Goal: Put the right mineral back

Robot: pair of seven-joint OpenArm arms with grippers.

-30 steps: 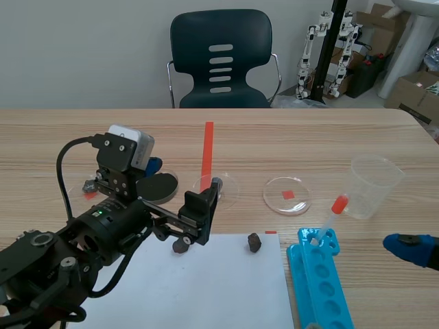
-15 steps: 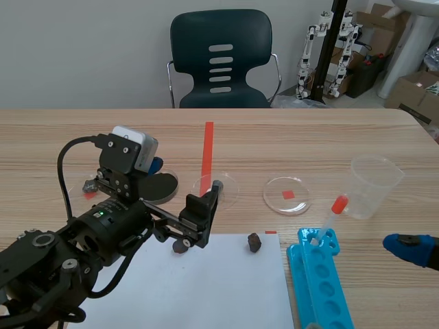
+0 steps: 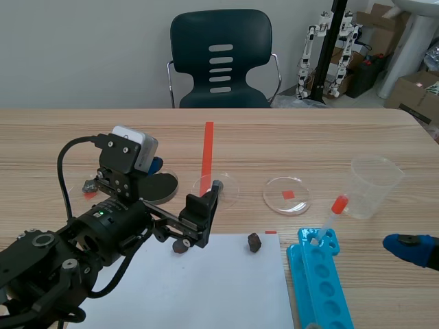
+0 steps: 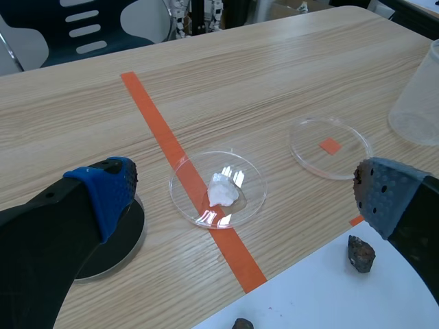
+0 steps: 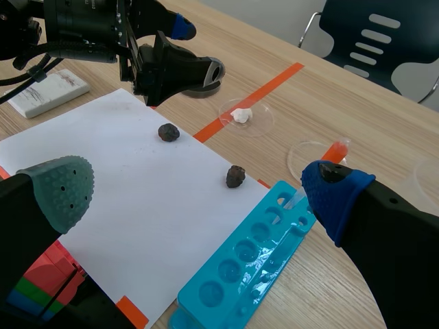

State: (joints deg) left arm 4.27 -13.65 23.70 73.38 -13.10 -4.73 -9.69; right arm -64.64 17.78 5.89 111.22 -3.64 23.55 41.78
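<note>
— How does the mineral look?

— The right mineral point(image 3: 254, 242) is a small dark lump, rough and angular, with rusty brown flecks. It lies on the white sheet point(image 3: 206, 288), close to the sheet's far right corner. It touches nothing else, and sits between the left mineral point(image 3: 180, 247) and the blue rack point(image 3: 319, 281).

— And your jaws?

— Both pairs gape wide with nothing between them. My left jaws hang over the sheet's far edge, and the right mineral lies just ahead of one of their fingers. My right jaws hang at the right side of the desk point(image 3: 309, 137), well apart from the mineral.

— Count things for me.

— Two minerals on the sheet. Four round dishes beyond it: a dish with a grey lump, a dark dish point(image 3: 161, 184), a dish with a white lump point(image 4: 218, 188) on the orange tape line, and a clear dish point(image 4: 329, 147) over an orange square. There is also one plastic cup point(image 3: 374, 185), one rack, and one dropper point(image 3: 339, 205) with a red bulb leaning out of the rack's far end.
</note>
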